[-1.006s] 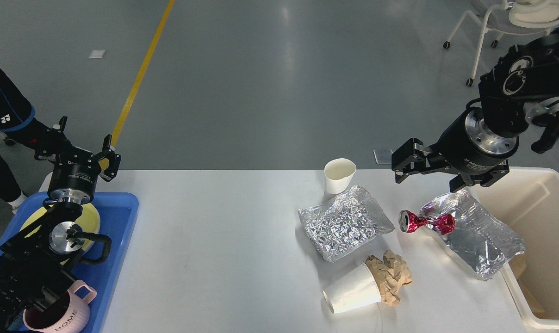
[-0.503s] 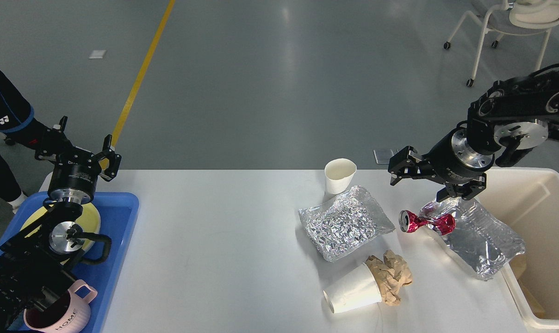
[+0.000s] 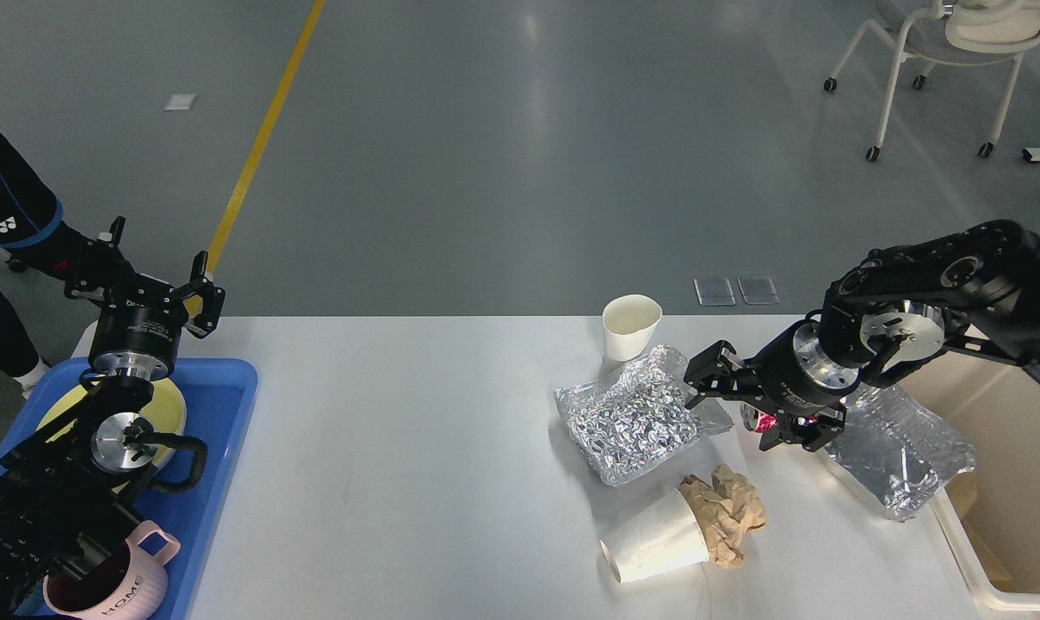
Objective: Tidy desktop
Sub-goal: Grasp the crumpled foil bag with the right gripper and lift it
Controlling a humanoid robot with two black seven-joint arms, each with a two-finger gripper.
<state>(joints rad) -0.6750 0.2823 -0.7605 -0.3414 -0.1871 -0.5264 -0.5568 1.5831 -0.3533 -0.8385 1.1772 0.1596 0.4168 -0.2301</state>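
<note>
The white desktop [image 3: 417,482] holds litter on its right half: a crumpled foil bag [image 3: 632,422], a second foil bag [image 3: 903,456], an upright paper cup [image 3: 630,325], a fallen paper cup [image 3: 653,547] with crumpled brown paper [image 3: 731,512], and a crushed red can [image 3: 765,422]. My right gripper [image 3: 739,409] is open and still well above the can, one finger on each side, hiding most of it. My left gripper [image 3: 154,254] is open and empty, held above the far end of the blue tray [image 3: 219,413].
The blue tray at the left edge holds a yellow plate [image 3: 171,405] and a pink mug [image 3: 115,585]. A cream bin [image 3: 1024,465] stands at the table's right end. A person [image 3: 3,207] stands far left. A wheeled chair [image 3: 942,52] is beyond the table.
My right arm has swung down and to the left, from above the second foil bag to above the red can. The left arm has not moved.
</note>
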